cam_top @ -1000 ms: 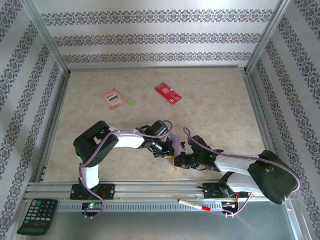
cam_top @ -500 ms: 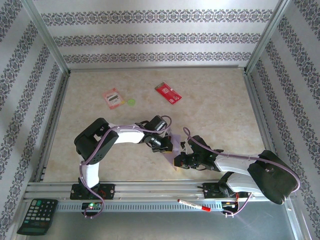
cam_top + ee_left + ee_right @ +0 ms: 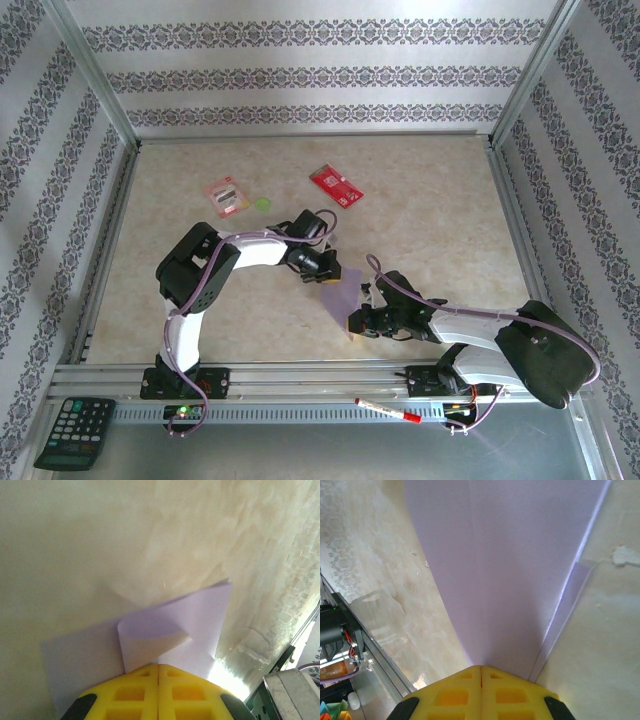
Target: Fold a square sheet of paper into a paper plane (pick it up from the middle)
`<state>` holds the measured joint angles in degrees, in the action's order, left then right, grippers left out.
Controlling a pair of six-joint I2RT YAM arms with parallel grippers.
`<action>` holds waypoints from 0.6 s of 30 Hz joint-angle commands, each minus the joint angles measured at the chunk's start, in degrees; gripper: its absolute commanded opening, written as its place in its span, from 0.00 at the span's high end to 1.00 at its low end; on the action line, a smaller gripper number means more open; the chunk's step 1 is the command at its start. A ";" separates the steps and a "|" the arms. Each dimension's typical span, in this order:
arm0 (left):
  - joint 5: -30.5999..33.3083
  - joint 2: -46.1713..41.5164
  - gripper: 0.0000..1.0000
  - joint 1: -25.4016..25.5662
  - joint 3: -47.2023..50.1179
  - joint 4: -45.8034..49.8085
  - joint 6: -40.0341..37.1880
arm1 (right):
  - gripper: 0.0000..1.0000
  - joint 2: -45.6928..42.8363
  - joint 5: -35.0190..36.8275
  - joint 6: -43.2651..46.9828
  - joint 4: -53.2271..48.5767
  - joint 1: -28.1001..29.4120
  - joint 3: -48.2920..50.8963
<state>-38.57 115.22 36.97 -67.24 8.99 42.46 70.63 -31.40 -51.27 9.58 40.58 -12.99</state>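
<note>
desk [image 3: 430, 220]: we see a pale, marbled desk with patterned walls around it.
square sheet of paper [image 3: 340, 294]: it is pale lilac and plain. It is folded and lies on the desk near the front, in the middle, between the two claws.
left claw [image 3: 329, 271]: it sits at the far edge of the paper. Its yellow fingers [image 3: 142, 680] are almost closed, with a very small gap. In the left wrist view a loose flap of the paper curls up right in front of the tips. We cannot tell if the tips pinch the flap or only touch it.
right claw [image 3: 357, 322]: it sits at the near corner of the paper. Its yellow fingers [image 3: 505, 685] are pressed tight together. In the right wrist view the paper spreads out wide from the tips, with a faint crease running away down the middle and a thin strip of a lower layer along the right edge. We cannot tell if this claw grips the corner or just pushes down on it.
red card [image 3: 336, 186]: it lies on the far part of the desk, well apart from the paper.
pink-red packet [image 3: 226, 196]: it lies left of the red card.
green dot [image 3: 263, 204]: a small round thing just beside the packet.
calculator [image 3: 75, 432]: it lies off the desk, at the front left corner.
red pen [image 3: 388, 410]: it lies on the front rail near the base of the right arm.
</note>
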 commanded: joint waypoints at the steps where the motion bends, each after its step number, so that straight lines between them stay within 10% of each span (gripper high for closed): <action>1: 3.10 2.51 0.92 -2.65 -3.36 3.06 -3.98 | 1.00 1.52 2.84 -0.06 -11.26 -0.79 3.02; 11: 2.52 5.71 0.89 -7.58 -11.19 7.86 -7.63 | 1.00 0.87 2.75 -0.08 -11.34 -0.85 3.23; 18: 0.68 -8.55 0.83 -4.97 -1.07 1.78 -1.46 | 1.00 -0.29 2.48 -0.14 -11.35 -0.92 2.88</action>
<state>-36.95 114.72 29.39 -72.93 13.08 38.17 69.60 -31.62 -51.27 8.10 40.23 -12.95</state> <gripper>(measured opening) 0.160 0.040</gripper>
